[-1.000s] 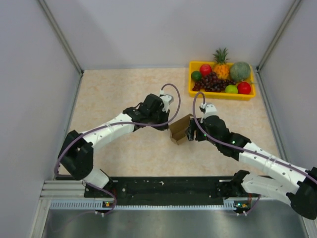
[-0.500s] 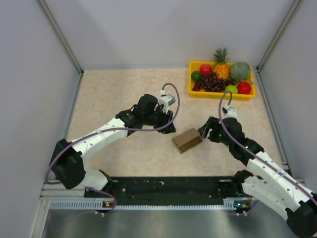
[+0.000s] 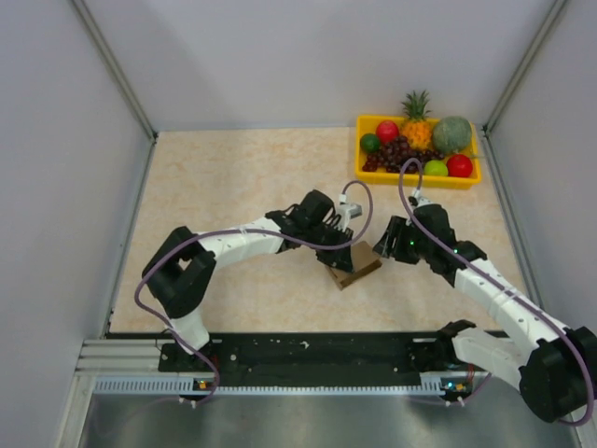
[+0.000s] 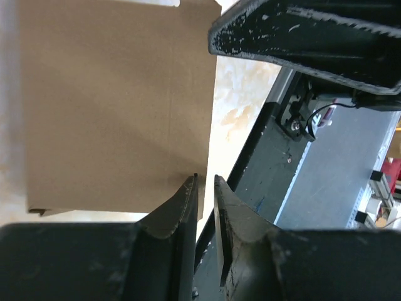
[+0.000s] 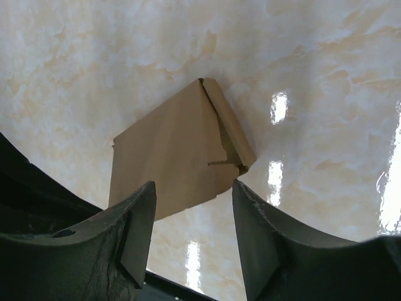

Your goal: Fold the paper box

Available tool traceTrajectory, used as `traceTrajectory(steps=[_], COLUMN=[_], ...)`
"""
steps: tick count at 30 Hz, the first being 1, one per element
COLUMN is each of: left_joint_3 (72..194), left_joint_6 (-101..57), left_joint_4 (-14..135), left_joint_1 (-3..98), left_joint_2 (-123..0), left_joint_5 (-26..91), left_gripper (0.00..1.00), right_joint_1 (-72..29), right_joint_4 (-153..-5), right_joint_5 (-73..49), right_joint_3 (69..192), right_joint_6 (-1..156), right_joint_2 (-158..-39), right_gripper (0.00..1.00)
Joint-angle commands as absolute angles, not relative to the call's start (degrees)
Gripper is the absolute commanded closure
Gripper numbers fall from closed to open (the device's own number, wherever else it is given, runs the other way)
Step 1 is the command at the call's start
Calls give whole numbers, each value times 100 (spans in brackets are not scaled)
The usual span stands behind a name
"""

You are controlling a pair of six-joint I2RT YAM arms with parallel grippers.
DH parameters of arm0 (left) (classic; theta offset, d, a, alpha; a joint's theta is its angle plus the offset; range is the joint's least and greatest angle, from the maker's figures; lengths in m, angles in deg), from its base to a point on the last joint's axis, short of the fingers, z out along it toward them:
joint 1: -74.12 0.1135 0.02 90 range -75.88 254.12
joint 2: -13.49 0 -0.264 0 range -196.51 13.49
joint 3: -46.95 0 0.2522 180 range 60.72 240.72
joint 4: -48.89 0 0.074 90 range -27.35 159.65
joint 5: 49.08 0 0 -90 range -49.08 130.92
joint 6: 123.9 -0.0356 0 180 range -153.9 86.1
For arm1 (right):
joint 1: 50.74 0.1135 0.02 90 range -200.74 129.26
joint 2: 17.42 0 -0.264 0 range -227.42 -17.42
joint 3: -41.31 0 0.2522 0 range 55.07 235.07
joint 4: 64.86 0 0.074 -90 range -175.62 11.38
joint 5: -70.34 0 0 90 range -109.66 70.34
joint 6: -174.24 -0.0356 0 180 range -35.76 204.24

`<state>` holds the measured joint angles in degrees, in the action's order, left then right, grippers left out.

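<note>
The paper box (image 3: 360, 271) is seen as a small closed brown carton. It is laid flat and skewed on the marbled tabletop (image 3: 233, 177), near the middle and between the two arms. The yellow fruit tray (image 3: 418, 180) is set well apart at the far right corner.

The left pincer (image 3: 342, 252) is held over the box's near-left part. In the left wrist view its fingers (image 4: 294, 37) are shown a little apart, straddling one long edge of the box. Nothing is seen pinched between them. Whether the tips touch the cardboard cannot be told.

The right pincer (image 3: 383, 246) is stationed just beside the box's right end. In the right wrist view its jaws are spread wide and the box (image 5: 166, 160) is framed between and beyond them, untouched. A flap with a notched edge is seen along that end.
</note>
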<state>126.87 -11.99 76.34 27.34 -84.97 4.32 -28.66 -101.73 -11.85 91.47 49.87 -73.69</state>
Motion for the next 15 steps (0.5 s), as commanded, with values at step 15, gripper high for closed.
traceTrajectory(steps=[15], left_joint_3=[12690], left_joint_6=[-1193], left_joint_4=[7029], left_joint_1=[2438], left_joint_2=[-9277], left_joint_5=[1148], left_gripper=[82], right_joint_1=[-2912], right_joint_4=[-9690], right_joint_5=[-1290], right_joint_3=[8741], right_joint_6=[5189], right_joint_2=[-8122], right_gripper=[64])
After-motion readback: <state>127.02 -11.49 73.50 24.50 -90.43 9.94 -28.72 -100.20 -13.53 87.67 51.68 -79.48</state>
